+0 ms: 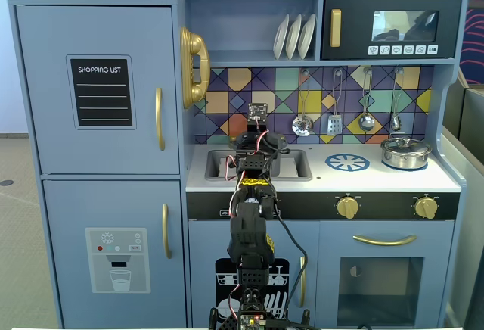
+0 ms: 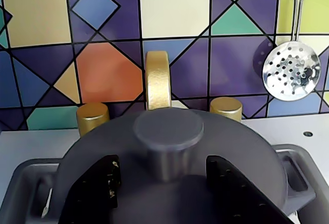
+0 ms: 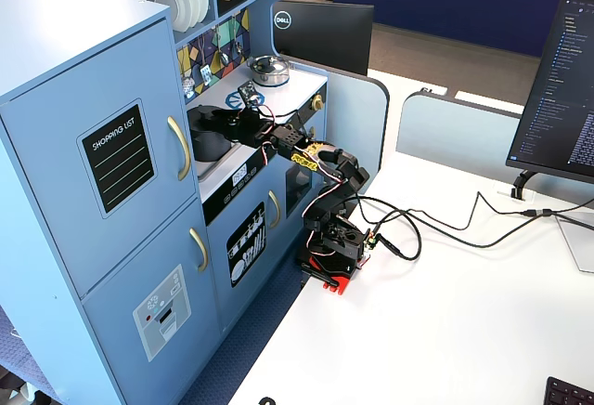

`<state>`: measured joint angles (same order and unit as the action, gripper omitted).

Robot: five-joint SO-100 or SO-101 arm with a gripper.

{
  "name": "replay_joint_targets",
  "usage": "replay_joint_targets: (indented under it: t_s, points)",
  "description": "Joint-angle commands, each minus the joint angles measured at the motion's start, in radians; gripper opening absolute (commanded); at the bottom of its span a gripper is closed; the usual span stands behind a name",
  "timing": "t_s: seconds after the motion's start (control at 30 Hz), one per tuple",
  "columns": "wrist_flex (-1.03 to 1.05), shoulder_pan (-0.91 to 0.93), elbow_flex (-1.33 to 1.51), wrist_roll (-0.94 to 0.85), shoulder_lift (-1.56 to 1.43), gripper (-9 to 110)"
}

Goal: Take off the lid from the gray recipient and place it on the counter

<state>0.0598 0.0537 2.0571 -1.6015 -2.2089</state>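
We find the gripper (image 2: pixel 169 193) open, its jaws flanking the knob (image 2: pixel 168 131) of the lid (image 2: pixel 169 157); an off-centre closure may let the knob slip free

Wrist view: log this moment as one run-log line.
phase: pre-grasp | hand: open, fingers either side of lid knob | lid: still on gray pot in sink | counter: lid not placed

Black jointed arm (image 1: pixel 249 231), yellow band, red-white wires (loose), black hand (image 2: pixel 164 188)
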Motion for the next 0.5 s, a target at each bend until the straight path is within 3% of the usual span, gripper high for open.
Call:
replay_joint_targets:
  t_s: [0.0, 0.47]
  points:
    - [-0.043, 0.006, -0.097, -0.012, 0.035, 11]
    - [-0.117, -0.020, -0.166, -0.018, 0.097, 0]
